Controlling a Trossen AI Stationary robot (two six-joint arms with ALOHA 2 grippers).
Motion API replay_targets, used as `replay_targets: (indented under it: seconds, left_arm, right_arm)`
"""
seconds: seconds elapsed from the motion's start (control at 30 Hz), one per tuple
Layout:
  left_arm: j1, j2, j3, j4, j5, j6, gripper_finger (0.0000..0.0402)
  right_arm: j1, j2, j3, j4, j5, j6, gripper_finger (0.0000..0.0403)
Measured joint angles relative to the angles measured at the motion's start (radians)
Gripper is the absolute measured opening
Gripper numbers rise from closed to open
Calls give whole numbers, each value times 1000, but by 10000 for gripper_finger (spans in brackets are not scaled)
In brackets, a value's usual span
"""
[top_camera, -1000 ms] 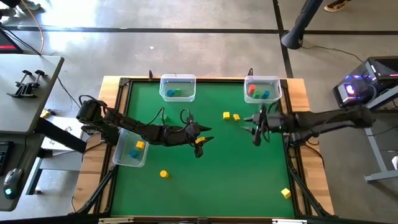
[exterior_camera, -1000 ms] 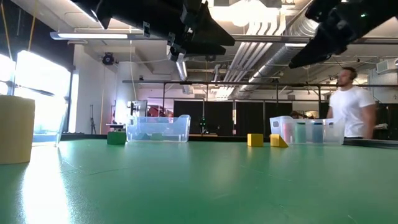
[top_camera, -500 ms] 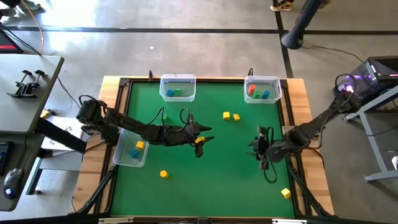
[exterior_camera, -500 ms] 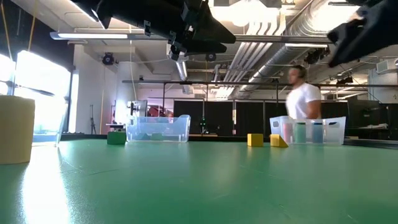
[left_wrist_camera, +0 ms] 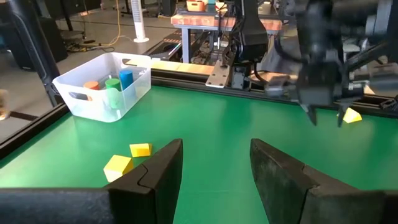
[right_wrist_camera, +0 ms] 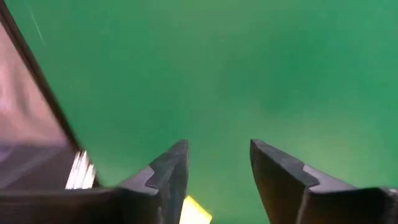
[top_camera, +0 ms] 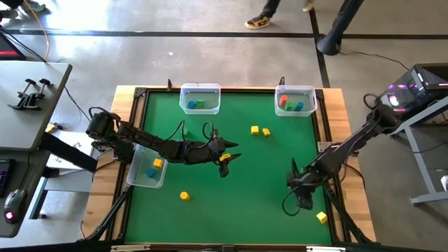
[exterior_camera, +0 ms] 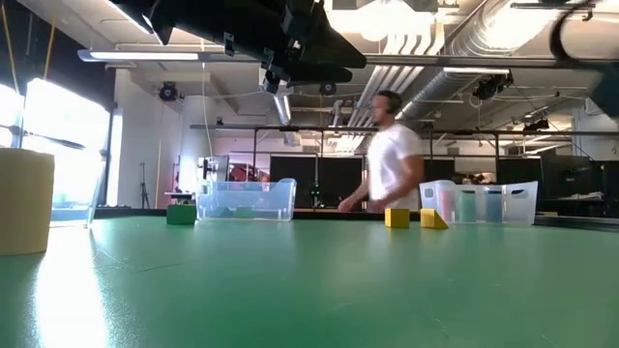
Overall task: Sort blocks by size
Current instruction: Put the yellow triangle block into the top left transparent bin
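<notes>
My right gripper is open and hangs over the near right of the green table, fingers pointing down. A yellow block lies on the table just beyond it toward the near right corner. In the right wrist view, the block shows low between the fingers of the gripper, untouched. My left gripper hangs open and empty above the table's middle, as the left wrist view shows. Two yellow blocks lie far right of centre. A yellow-orange cylinder stands near left.
A clear bin at the far edge holds a blue and a green block. A second clear bin at the far right holds red, green and blue ones. A third at the left edge holds a blue and a yellow. A person walks behind the table.
My right gripper has swung from beside the far right bin toward the table's near edge and now hangs by the yellow block at the near right corner. The person behind the table has walked from right to left.
</notes>
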Motion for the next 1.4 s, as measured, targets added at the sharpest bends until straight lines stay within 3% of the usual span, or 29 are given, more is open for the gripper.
replay_targets:
  seconds: [0.17,0.27,0.63,1.07,1.4]
  left_arm:
    - [0,0,0,-1,0,9,172]
    - [-1,0,0,-5,0,10,172]
    - [-1,0,0,-9,1,17,172]
    - [-1,0,0,-9,0,17,172]
    - [-1,0,0,-22,0,14,172]
  right_arm:
    - [61,112,-10,24,-234,141,221]
    - [94,157,-10,24,-313,236,255]
    - [206,255,-10,156,-323,465,272]
    - [297,280,-6,189,-336,573,272]
    - [299,307,-5,189,-362,599,272]
